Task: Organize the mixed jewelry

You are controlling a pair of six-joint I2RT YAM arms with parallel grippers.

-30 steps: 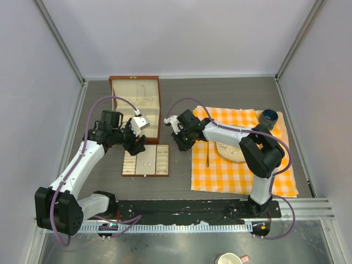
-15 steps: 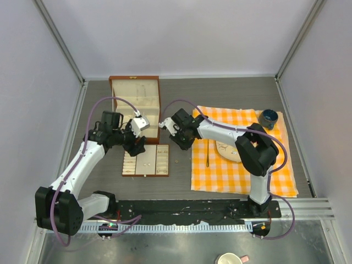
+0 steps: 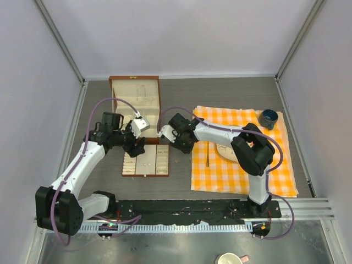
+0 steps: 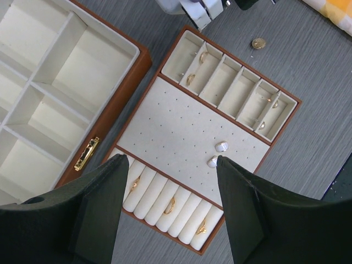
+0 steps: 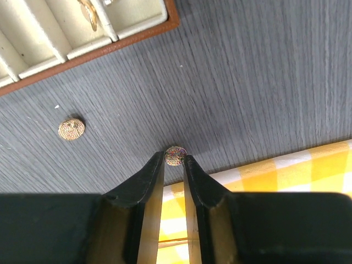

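Currently | right end effector point(image 5: 174, 160) pinching gold stud point(image 5: 175, 155), disc face up | left end effector point(image 4: 170, 162) spread

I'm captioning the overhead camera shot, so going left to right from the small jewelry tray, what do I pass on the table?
small jewelry tray → loose gold stud → thin utensil on the checkered cloth → beige plate → dark blue cup. The big open box overlaps the tray, so it's left out.

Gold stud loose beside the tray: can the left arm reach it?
Probably: the gold stud lies uncovered, the left end effector is open, though the right end effector, pinching another stud, hangs close.
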